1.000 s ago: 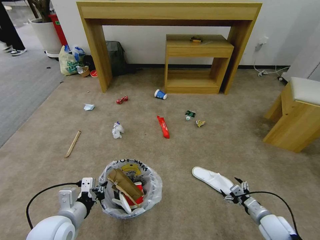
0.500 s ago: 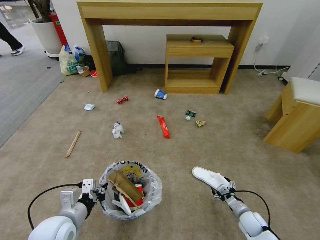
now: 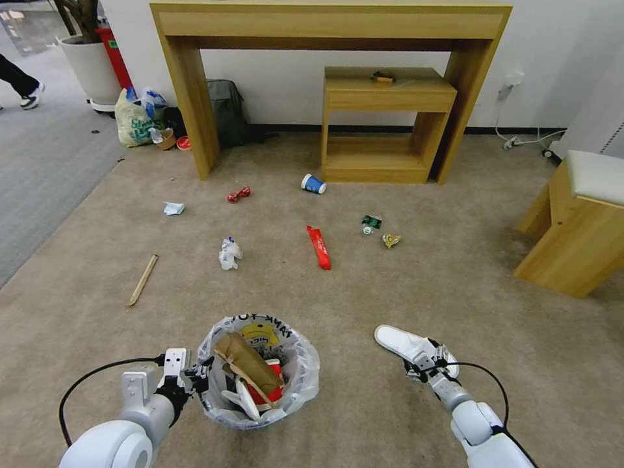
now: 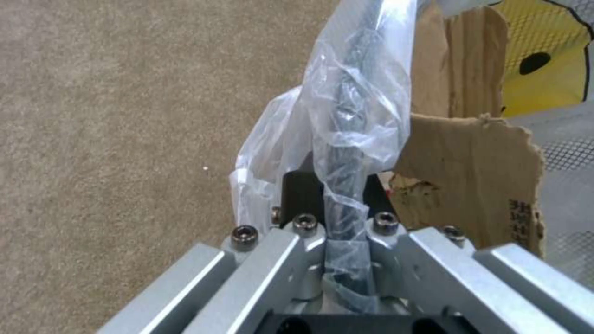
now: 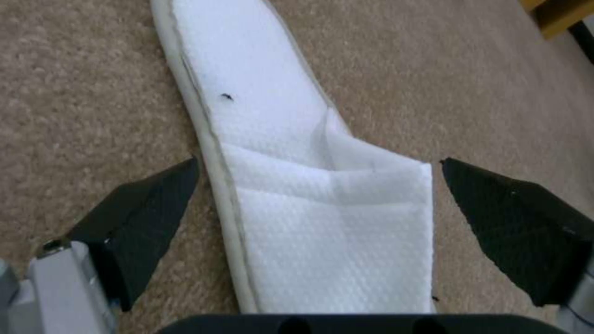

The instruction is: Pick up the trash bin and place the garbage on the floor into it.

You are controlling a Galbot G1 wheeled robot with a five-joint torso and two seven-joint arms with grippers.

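The left gripper (image 3: 201, 376) was clamped tight on the rim of the trash bin (image 3: 260, 370), with the plastic bag (image 4: 346, 116) squeezed between its fingers. The bin already had a cardboard piece (image 3: 244, 361), a red cup and a white slipper inside it.

The right gripper (image 3: 426, 365) was spread wide over the other white slipper (image 3: 406, 344). One black fingertip (image 5: 155, 199) was on each side of the slipper, and it had not squeezed yet. The slipper lay flat on the floor (image 3: 390, 286), just beside the bin.

Plenty was left farther off, past both grippers: a wooden stick (image 3: 142, 279), crumpled paper (image 3: 229, 253), red wrappers (image 3: 318, 247), a blue cup (image 3: 312, 184) and a green bottle (image 3: 370, 223). The job looked less than half done.
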